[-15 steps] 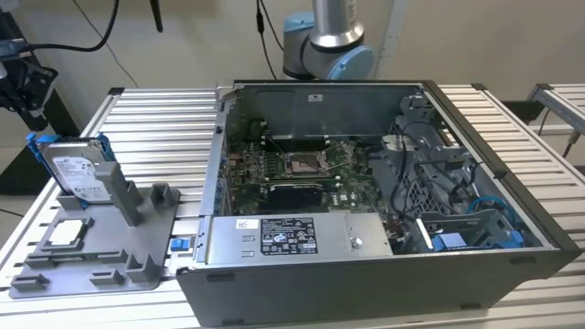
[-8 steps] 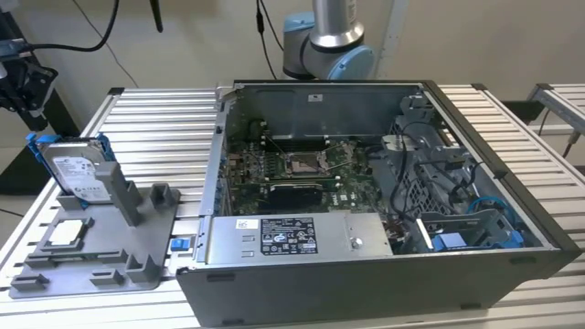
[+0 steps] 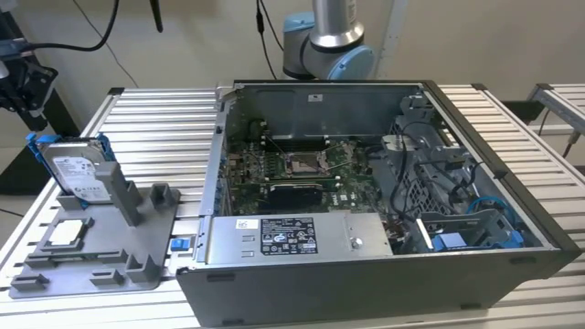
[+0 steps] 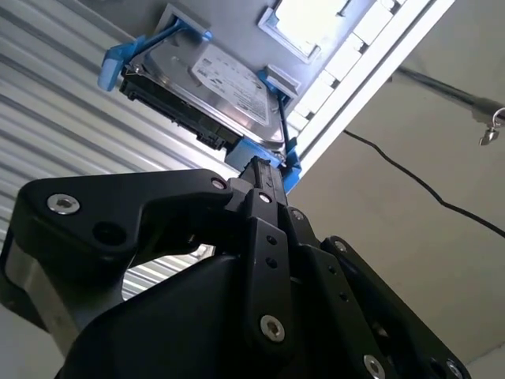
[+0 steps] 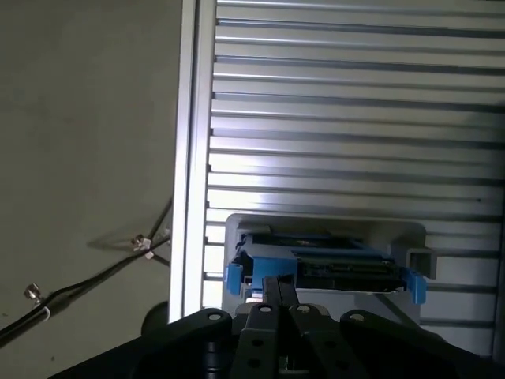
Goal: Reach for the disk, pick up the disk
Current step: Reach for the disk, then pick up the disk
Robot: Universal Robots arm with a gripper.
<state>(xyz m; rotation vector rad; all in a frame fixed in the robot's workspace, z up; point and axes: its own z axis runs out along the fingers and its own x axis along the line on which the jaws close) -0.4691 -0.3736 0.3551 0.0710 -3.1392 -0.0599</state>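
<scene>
Exterior view: find the disk (image 3: 78, 175) at nine o'clock, propped upright in the grey holder (image 3: 128, 205), likely to leave its top edge free for grabbing. Just above, at ten o'clock, spot the gripper (image 3: 37, 123), partly cut off. Hard to tell if touching.

Second wrist view: see the gripper (image 4: 259, 170) pinched narrow, nothing between the fingers, tip right by the blue frame (image 4: 118, 63) around the disk (image 4: 229, 87).

First wrist view: same narrow gripper (image 5: 276, 286), lined up over the disk (image 5: 339, 264), seen edge-on, lower part tucked into the holder.
</scene>
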